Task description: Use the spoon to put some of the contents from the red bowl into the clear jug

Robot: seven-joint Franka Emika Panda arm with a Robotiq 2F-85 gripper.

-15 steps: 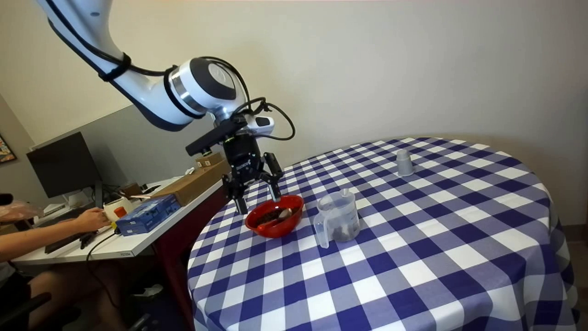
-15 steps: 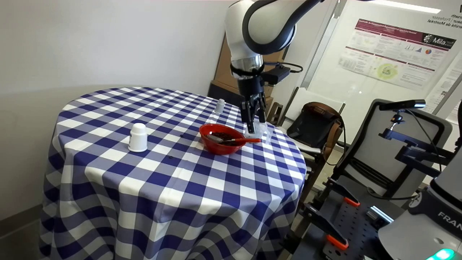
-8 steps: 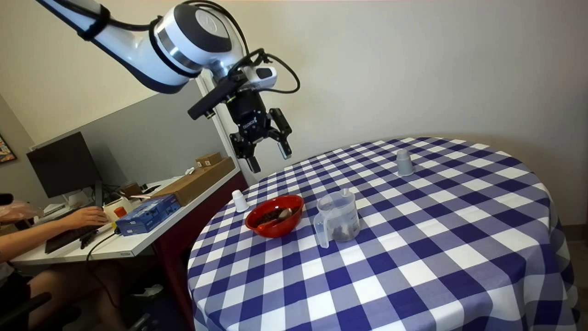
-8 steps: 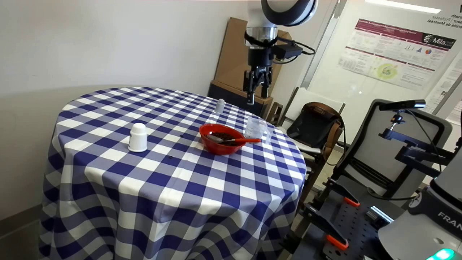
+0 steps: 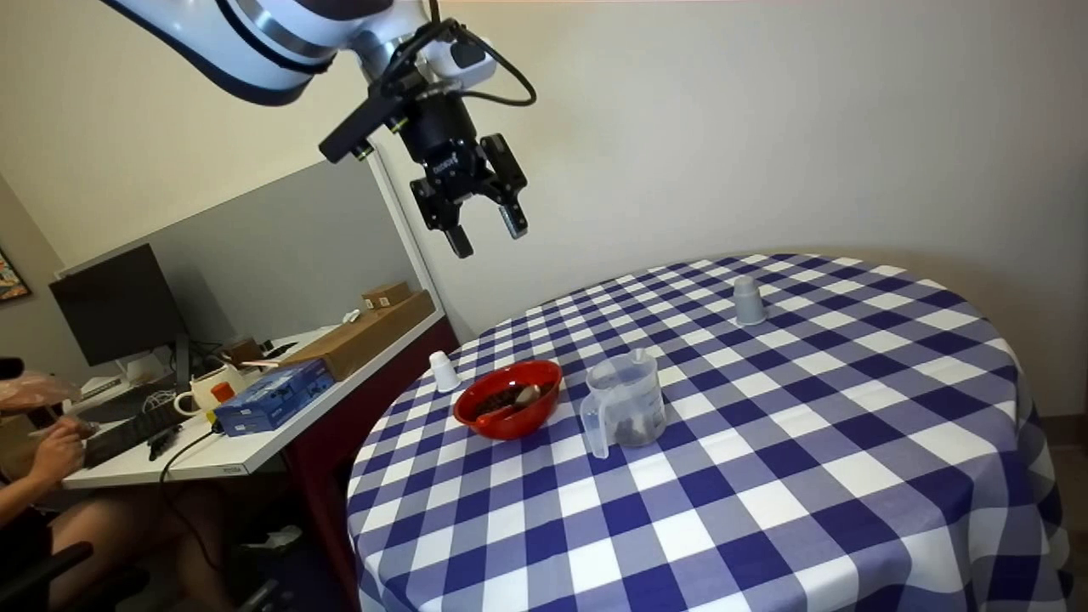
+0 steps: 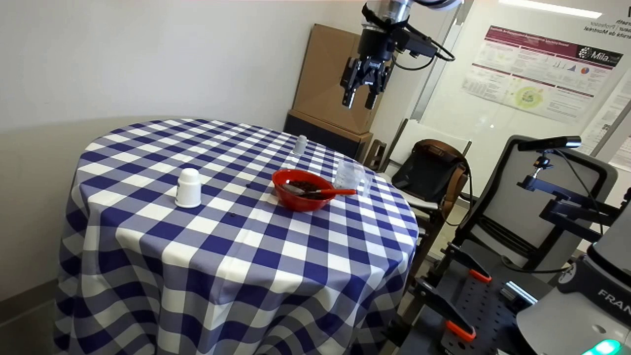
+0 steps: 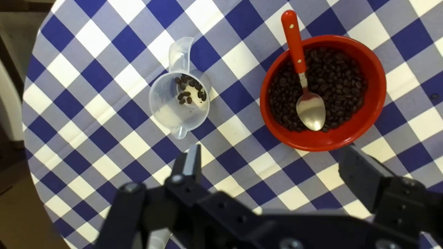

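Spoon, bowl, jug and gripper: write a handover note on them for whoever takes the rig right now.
Gripper: open, empty, raised, touching nothing.
Spoon: lying in the red bowl, its head on the dark beans, handle out over the rim.
Clear jug: upright beside the bowl, not touching it, a few beans at the bottom.
Done: some beans are in the jug; the spoon is free of the gripper.
Left: probably nothing, unless more beans are wanted.
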